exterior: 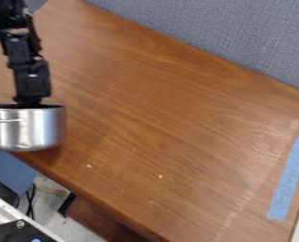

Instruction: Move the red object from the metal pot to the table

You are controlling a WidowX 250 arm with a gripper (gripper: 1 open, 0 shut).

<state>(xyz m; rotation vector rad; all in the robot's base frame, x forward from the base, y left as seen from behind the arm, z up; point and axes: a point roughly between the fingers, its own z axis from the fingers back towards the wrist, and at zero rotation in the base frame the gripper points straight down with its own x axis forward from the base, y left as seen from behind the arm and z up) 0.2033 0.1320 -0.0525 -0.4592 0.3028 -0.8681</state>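
The metal pot (24, 129) is at the table's (178, 113) front left corner, with its shiny side wall facing the camera and its inside hidden. The red object is out of view. My gripper (36, 100) comes down from the upper left on a dark arm. Its tips are at the pot's upper rim, right of the pot's centre. The tips blend into the rim, so I cannot tell whether they are open or holding the pot. Part of the pot overhangs the table's left edge, and I cannot tell whether it rests on the wood or hangs just above it.
A strip of light blue tape (286, 178) lies near the table's right edge. A grey wall (228, 28) runs behind the table. Dark equipment (20, 222) sits below the front left corner. Bare wood stretches from the pot to the tape.
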